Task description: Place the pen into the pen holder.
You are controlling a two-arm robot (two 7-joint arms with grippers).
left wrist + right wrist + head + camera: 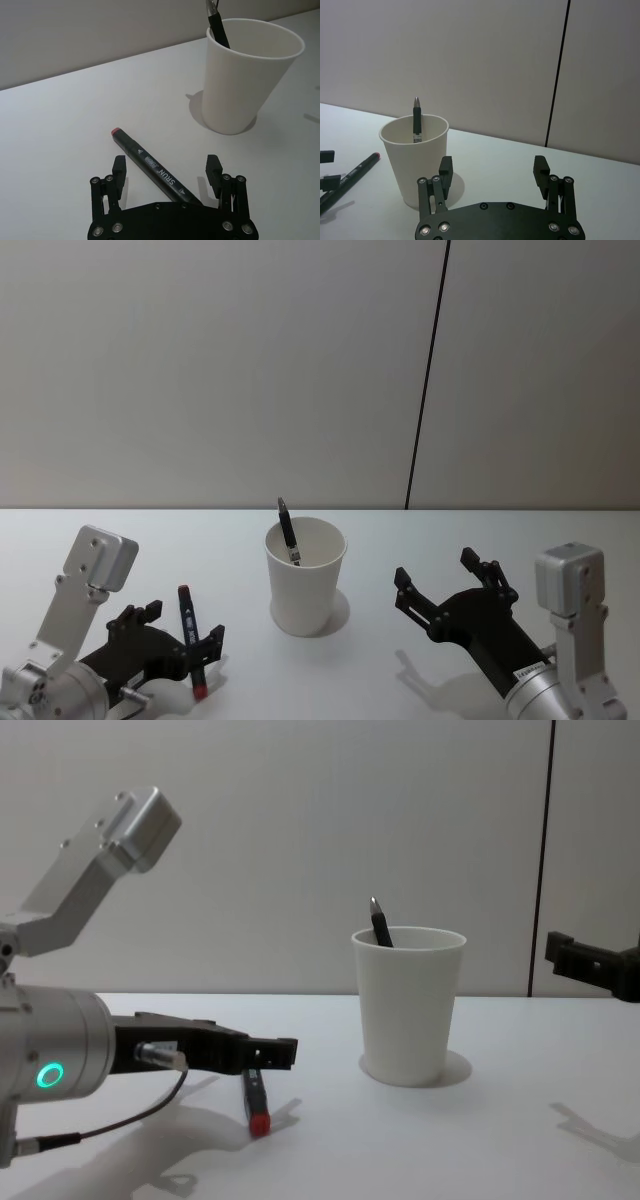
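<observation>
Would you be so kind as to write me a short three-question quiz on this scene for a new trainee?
1. True or false: the pen holder is empty.
2. Where is the red-capped marker? A) Inside the cup. B) Lying on the table between the open fingers of the left gripper. C) Balanced across the cup's rim.
3. Fill in: the right gripper, beside the cup, is ____ and holds nothing.

Key: 1. False: a black pen already stands in it. 2. B. 3. Open.
</observation>
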